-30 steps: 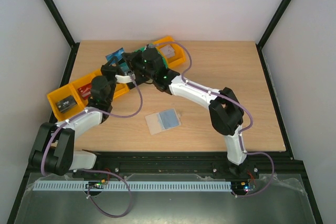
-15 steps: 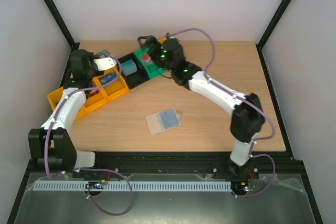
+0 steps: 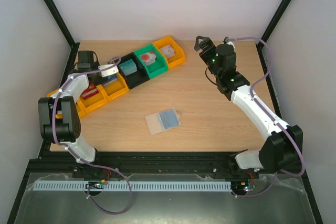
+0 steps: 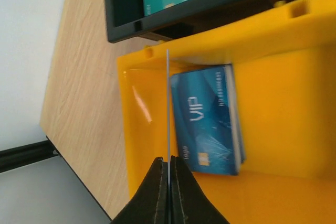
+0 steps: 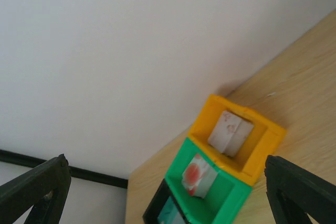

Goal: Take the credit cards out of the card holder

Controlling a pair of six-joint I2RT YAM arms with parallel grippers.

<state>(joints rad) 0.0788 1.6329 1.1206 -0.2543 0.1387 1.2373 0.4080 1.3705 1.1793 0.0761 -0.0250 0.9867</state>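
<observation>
Left gripper (image 4: 169,163) is pinched shut on a thin credit card (image 4: 168,103), seen edge-on in the wrist view. It holds the card upright over the left wall of a yellow bin (image 4: 294,77), where a blue card (image 4: 207,119) already lies flat. Just beyond is a black bin (image 4: 126,3) with a teal card in it.

To the right along the row, a green bin (image 3: 161,66) holds a whitish card with a red mark (image 3: 148,57). The orange bin (image 3: 179,56) at the far end holds another pale card. The right gripper (image 3: 202,45) hangs over the far right of the table with its fingers spread wide and nothing between them.

The card holder (image 3: 163,121) lies open and flat in the middle of the table (image 3: 220,124), well apart from both grippers. Its light blue pockets face up and no card shows in them. By that, the emptying looks nearly done: the last step appears to be letting go of the held card. Whether a card hides inside a pocket cannot be told.

The surface is pale wood, framed by black posts and plain white walls.
</observation>
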